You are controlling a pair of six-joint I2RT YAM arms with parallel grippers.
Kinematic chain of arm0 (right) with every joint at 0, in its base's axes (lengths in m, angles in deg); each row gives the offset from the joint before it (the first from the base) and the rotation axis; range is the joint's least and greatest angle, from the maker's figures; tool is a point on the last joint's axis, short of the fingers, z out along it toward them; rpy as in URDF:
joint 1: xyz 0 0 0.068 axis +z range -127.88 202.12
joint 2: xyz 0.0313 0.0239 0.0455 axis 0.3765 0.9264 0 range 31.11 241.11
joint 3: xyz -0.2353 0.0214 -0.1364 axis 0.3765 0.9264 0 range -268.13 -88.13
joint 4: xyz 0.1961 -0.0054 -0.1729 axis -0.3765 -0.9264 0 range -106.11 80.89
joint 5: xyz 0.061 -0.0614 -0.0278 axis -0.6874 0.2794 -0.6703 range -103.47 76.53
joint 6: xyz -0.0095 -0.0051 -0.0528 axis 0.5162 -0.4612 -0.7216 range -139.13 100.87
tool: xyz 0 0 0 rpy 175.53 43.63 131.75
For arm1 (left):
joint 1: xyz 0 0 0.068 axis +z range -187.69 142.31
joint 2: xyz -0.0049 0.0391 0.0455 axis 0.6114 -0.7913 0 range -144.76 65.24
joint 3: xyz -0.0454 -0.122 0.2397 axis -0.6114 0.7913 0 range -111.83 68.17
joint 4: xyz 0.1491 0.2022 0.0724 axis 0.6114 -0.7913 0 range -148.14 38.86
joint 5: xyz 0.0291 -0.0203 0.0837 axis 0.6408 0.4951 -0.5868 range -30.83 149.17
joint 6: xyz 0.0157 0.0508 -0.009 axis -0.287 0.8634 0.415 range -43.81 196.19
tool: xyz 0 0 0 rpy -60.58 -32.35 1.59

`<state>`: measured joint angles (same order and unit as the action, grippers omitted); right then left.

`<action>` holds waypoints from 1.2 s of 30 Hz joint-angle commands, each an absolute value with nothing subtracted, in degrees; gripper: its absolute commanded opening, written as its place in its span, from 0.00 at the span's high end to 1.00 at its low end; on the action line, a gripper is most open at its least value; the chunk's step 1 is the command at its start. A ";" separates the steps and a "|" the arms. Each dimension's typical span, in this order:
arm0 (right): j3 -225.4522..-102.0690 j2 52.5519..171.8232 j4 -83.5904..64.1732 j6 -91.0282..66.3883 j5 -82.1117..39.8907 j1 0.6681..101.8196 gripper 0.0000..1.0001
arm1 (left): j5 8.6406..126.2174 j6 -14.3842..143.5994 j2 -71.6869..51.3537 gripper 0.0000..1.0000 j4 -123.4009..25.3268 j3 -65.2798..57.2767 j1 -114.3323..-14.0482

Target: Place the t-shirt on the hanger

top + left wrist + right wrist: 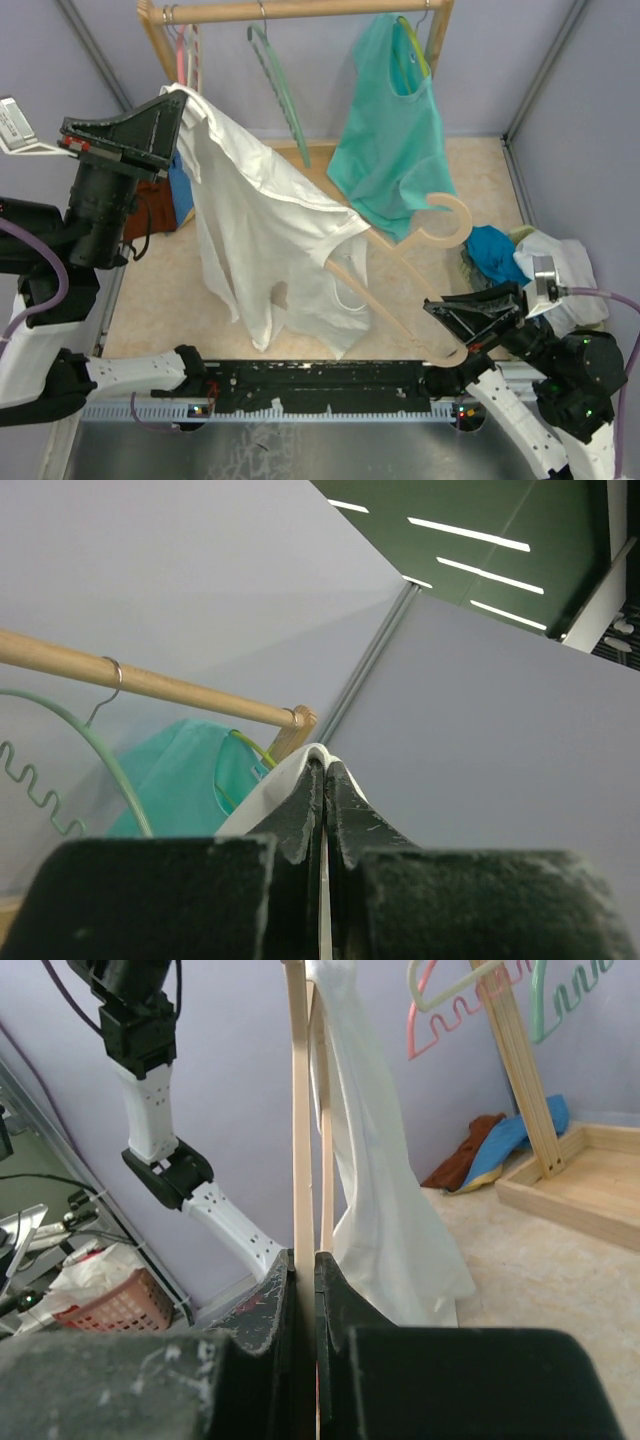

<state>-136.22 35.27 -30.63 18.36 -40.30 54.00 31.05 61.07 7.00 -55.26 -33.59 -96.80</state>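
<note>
The white t-shirt [262, 230] hangs in the air from my left gripper [178, 100], which is shut on its upper edge [285, 780]. The beige hanger [400, 262] runs diagonally from under the shirt to the lower right, its round hook [447, 222] pointing back right. One hanger arm goes inside the shirt's lower part. My right gripper [452, 318] is shut on the hanger's lower end; in the right wrist view the hanger bars [301, 1110] rise straight from the closed jaws, with the shirt [380, 1190] draped beside them.
A wooden rack [300, 12] at the back holds a teal sleeveless top [392, 130], a thin green hanger [280, 90] and pink hangers [185, 50]. Rust-brown and blue garments [165, 205] lie at the left. More clothes [520, 255] lie at the right.
</note>
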 commanded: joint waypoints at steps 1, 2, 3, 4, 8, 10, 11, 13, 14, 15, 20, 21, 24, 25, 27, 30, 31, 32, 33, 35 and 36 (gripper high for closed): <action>-140.61 36.67 -20.31 18.09 -38.30 54.20 1.00 | 30.52 61.66 7.30 1.00 -56.61 -35.43 -96.93; -141.67 37.50 -19.62 17.63 -38.23 54.20 1.00 | 30.36 61.57 7.27 1.00 -56.98 -35.50 -96.93; -142.74 38.23 -18.69 17.20 -38.34 54.20 1.00 | 30.20 61.53 7.31 1.00 -57.36 -35.49 -96.93; -143.50 38.97 -17.90 16.91 -38.38 54.22 1.00 | 29.98 61.45 7.34 1.00 -57.47 -35.49 -96.93; -140.57 41.60 -9.92 18.56 -40.30 54.04 1.00 | 29.79 61.68 7.33 1.00 -57.64 -36.25 -96.93; -137.99 43.54 -6.79 19.19 -41.05 53.94 1.00 | 29.57 61.93 7.16 1.00 -57.63 -36.98 -96.93; -137.03 44.04 -5.58 19.29 -41.49 53.93 1.00 | 29.63 62.02 6.98 1.00 -57.65 -37.29 -96.93; -136.13 44.26 -5.12 18.92 -41.90 53.93 1.00 | 29.64 62.06 6.82 1.00 -57.73 -37.85 -96.93; -136.02 43.94 -5.73 18.67 -42.01 53.93 1.00 | 29.70 62.00 6.73 1.00 -57.75 -38.07 -96.89; -136.20 43.51 -6.86 18.28 -42.20 53.93 1.00 | 29.86 61.95 6.52 1.00 -57.92 -38.33 -96.92; -134.82 42.98 -4.81 19.65 -42.06 53.89 1.00 | 30.60 60.85 5.66 1.00 -59.03 -38.96 -96.93; -133.90 43.61 -2.04 20.69 -42.30 53.93 1.00 | 30.72 60.67 5.64 1.00 -58.89 -38.74 -96.93; -133.45 46.77 2.90 21.84 -42.75 53.93 1.00 | 30.65 60.57 5.35 1.00 -59.02 -38.82 -96.93; -134.18 46.98 2.57 21.34 -42.67 53.93 1.00 | 30.61 60.47 5.34 1.00 -59.12 -38.83 -96.93; -136.58 46.07 -1.68 18.99 -41.98 53.93 1.00 | 30.65 60.16 5.34 1.00 -59.56 -38.89 -96.91; -139.81 43.42 -7.36 16.78 -39.52 53.93 1.00 | 30.94 59.67 4.83 1.00 -60.86 -39.55 -96.89; -140.28 42.83 -7.71 16.90 -38.97 53.93 1.00 | 30.95 59.52 4.64 1.00 -61.29 -39.77 -96.92; -140.39 42.53 -7.36 17.13 -38.64 53.93 1.00 | 30.95 59.49 4.33 1.00 -61.71 -40.04 -96.93; -140.44 42.52 -6.66 17.53 -38.56 53.93 1.00 | 30.98 59.47 4.02 1.00 -62.28 -40.41 -96.93; -140.34 42.75 -4.80 18.32 -38.33 53.93 1.00 | 30.79 59.19 3.45 0.99 -63.40 -41.08 -96.93; -140.08 42.83 -3.40 18.95 -37.97 53.93 1.00 | 30.90 59.07 3.30 0.99 -63.78 -41.11 -96.93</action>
